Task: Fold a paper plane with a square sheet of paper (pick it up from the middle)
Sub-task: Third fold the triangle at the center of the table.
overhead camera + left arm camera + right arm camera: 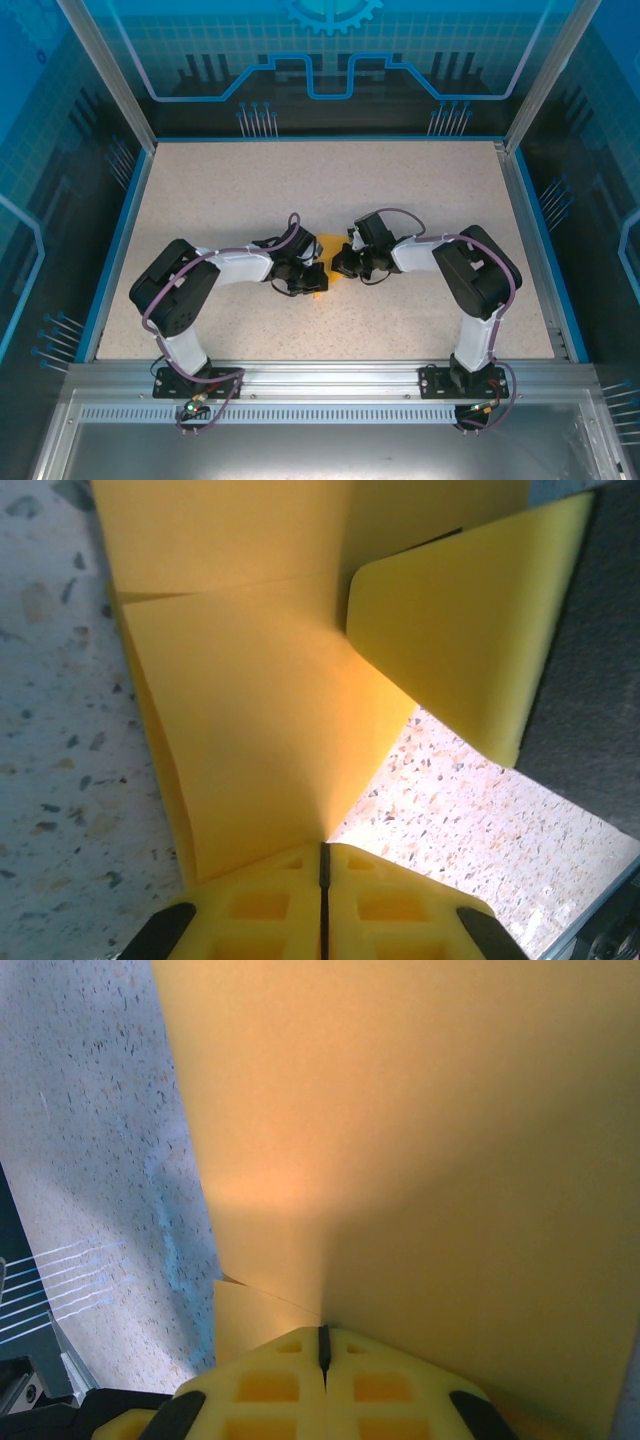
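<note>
The thin orange-yellow sheet of paper [260,730], smooth and bent into creased, overlapping flaps, sits at the middle of the speckled beige tabletop [250,190], between the two arms. The left claw [323,848] has its ribbed yellow fingers pressed together on the paper from the left, and the right claw [323,1332] is likewise closed tight on it from the right. Blue-lit translucent walls [330,60] surround the tabletop.

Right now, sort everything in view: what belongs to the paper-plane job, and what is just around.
Job in hand:
- partly folded sheet of paper
- left gripper, shut on it
- right gripper, shut on it

Just around:
- speckled table
- blue enclosure panels
</note>
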Robot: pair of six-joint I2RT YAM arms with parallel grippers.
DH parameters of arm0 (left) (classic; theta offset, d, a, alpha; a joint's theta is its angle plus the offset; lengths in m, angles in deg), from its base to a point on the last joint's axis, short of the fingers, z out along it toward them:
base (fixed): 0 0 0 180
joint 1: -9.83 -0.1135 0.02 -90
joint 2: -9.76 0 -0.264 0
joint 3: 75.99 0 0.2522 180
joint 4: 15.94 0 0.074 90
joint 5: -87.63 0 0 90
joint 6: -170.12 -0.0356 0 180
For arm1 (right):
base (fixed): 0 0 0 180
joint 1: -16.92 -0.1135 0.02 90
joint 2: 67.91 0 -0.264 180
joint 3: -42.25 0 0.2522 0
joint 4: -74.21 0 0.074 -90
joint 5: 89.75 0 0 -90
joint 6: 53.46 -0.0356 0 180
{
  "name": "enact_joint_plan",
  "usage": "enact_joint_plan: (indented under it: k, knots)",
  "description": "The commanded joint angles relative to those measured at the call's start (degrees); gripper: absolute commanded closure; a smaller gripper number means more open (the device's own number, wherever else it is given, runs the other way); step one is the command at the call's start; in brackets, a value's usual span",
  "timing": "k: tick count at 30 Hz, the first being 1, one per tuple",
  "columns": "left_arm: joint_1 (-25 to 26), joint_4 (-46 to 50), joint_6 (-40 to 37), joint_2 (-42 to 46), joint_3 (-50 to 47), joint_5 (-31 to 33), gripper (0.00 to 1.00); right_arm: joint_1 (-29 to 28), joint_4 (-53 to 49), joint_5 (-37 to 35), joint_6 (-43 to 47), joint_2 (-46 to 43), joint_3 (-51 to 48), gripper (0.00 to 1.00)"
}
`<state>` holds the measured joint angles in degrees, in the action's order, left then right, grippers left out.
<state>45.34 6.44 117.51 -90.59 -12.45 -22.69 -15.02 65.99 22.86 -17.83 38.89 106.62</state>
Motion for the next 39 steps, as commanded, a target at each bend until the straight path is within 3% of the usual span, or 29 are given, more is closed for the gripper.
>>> enact_joint_plan:
  k: [1,34,39]
  knots:
    - [-0.20,2.89,-1.08,0.01,-1.52,1.99,0.91,0.66,-6.69,-4.37,1.07,2.71,-2.19,0.98]
    - [-0.53,7.37,-2.14,4.32,-5.79,4.42,0.94,1.29,-8.30,-5.03,2.15,3.43,-2.01,0.98]
    - [-2.14,5.63,-0.79,5.34,-7.40,1.29,0.94,1.36,-8.92,-5.21,2.45,3.61,-1.72,0.98]
